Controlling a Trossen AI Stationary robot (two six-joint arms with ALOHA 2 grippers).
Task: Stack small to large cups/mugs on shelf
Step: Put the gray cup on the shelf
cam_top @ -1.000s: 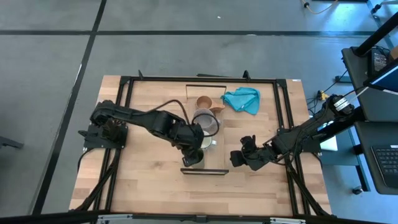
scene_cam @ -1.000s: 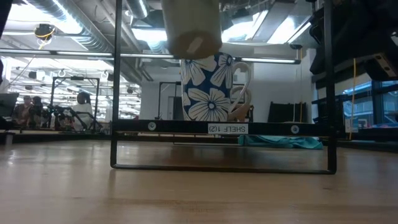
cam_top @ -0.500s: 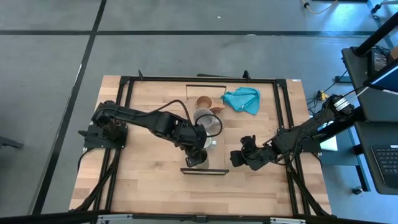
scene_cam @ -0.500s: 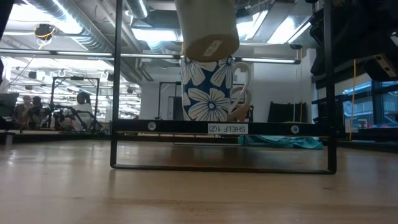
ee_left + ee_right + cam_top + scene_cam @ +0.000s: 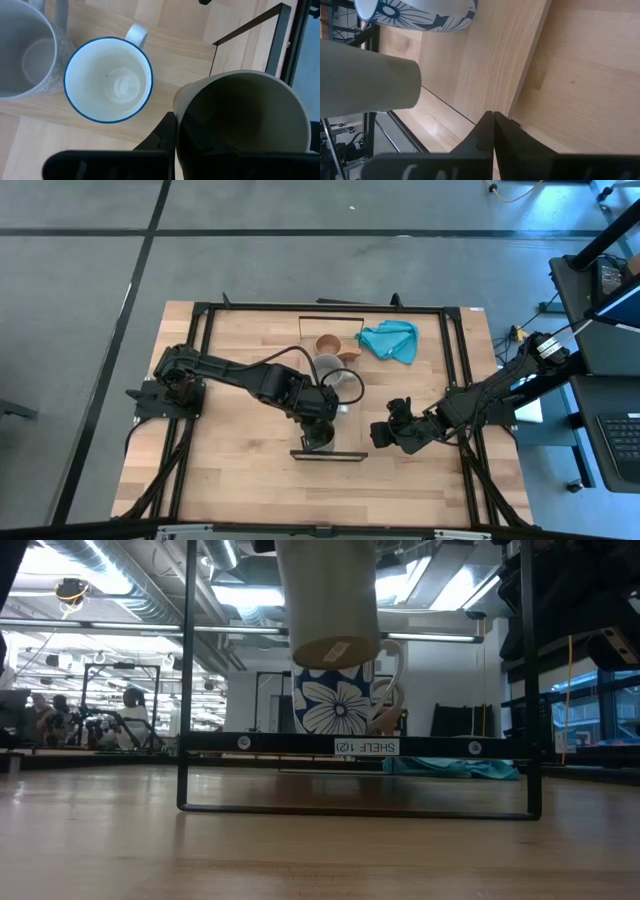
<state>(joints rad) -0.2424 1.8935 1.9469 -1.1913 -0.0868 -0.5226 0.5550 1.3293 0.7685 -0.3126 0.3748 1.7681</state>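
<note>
My left gripper point(image 5: 320, 430) is shut on an olive-beige cup point(image 5: 328, 595) that hangs high over the near end of the shelf point(image 5: 350, 435). Three others stand in a row on the board. Nearest is a blue-flowered mug, white inside point(image 5: 107, 80), just behind the held cup. Then comes a grey mug point(image 5: 25, 55), and a tan wooden cup point(image 5: 328, 343) stands at the far end. My right gripper point(image 5: 378, 436) is shut and holds nothing, low over the table just right of the shelf's near end. My left gripper pinches the cup's wall at the rim point(image 5: 179, 107), one finger point(image 5: 167, 135) outside and the other inside the hollow. The fingers come from above, slanting down from the table's left. The cup hangs upright, its base point(image 5: 335, 648) clear above the shelf.
A teal cloth point(image 5: 390, 340) lies at the far right of the table. A black metal frame point(image 5: 205, 310) runs round the tabletop. The shelf's black end bracket point(image 5: 185, 780) stands on the table at its near end. Bare wood lies left and near of the shelf.
My left gripper has carried the cup a little toward the table's right edge and down, closer to the shelf. The cup was higher, with its base showing in the low view. It now hangs in front of the flowered mug.
</note>
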